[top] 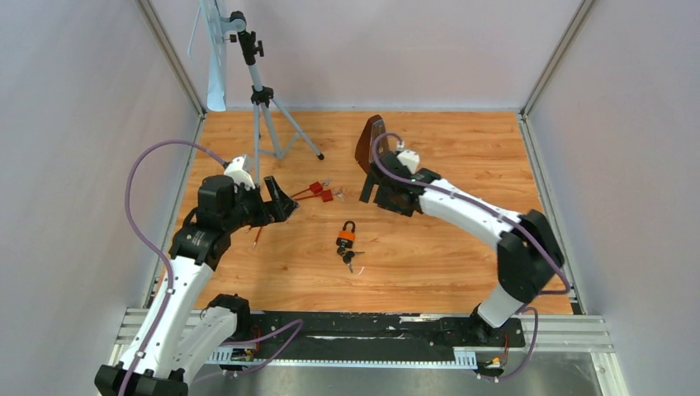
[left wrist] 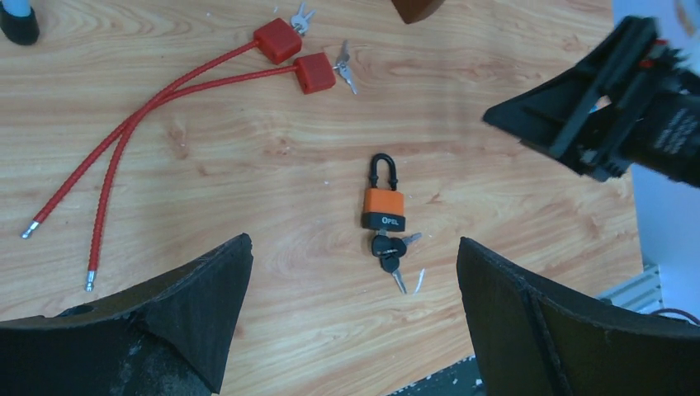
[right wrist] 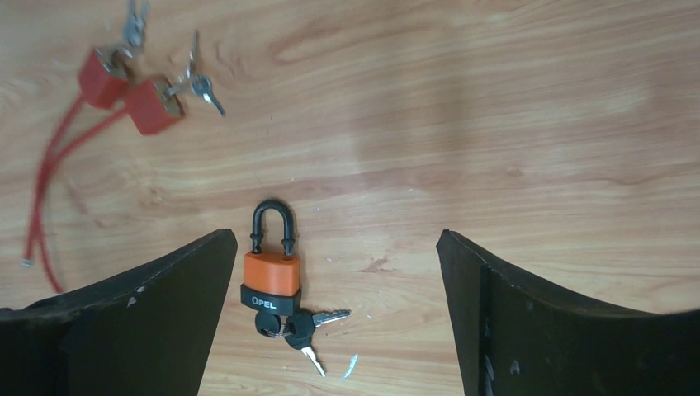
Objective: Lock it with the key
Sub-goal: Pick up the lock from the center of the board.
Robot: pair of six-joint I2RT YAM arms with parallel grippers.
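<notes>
**Top view:** Orange padlock (top: 347, 238) lay flat near centre of the wooden table (top: 429, 272), shackle pointing to far edge, keys (top: 350, 258) touching its near end. L gripper (top: 285, 202) hung over the left half, jaws spread, nothing betw. them. R gripper (top: 376, 188) hung farther back, right of centre, above the table; fingers hard to read from here. Both well apart from padlock. Two red cable locks (top: 320, 191) lay betw. the grippers, cables trailing toward left edge. Tripod (top: 262, 95) stood by far-left corner. Brown object (top: 369, 142) sat behind R gripper, nearer far edge.

**L wrist:** Both fingers (left wrist: 206, 305) wide apart, holding nothing. Padlock (left wrist: 384, 206) lay on bare wood ahead, betw. the fingertips in frame but not touched. Keys (left wrist: 391, 252) bunched against its black base; couldn't tell if one sat in the keyhole. Red cable locks (left wrist: 293, 58) upper left, small keys beside them. R gripper (left wrist: 578, 115) in upper right, off the wood.

**R wrist:** Fingers (right wrist: 165, 305) fully spread, empty. Padlock (right wrist: 271, 276) below, just beside the left-hand finger in frame, no contact visible. Both shackle legs reached the body. Keys (right wrist: 297, 326) at base, one blade pointing right. Red cable locks (right wrist: 132, 91) upper left.
</notes>
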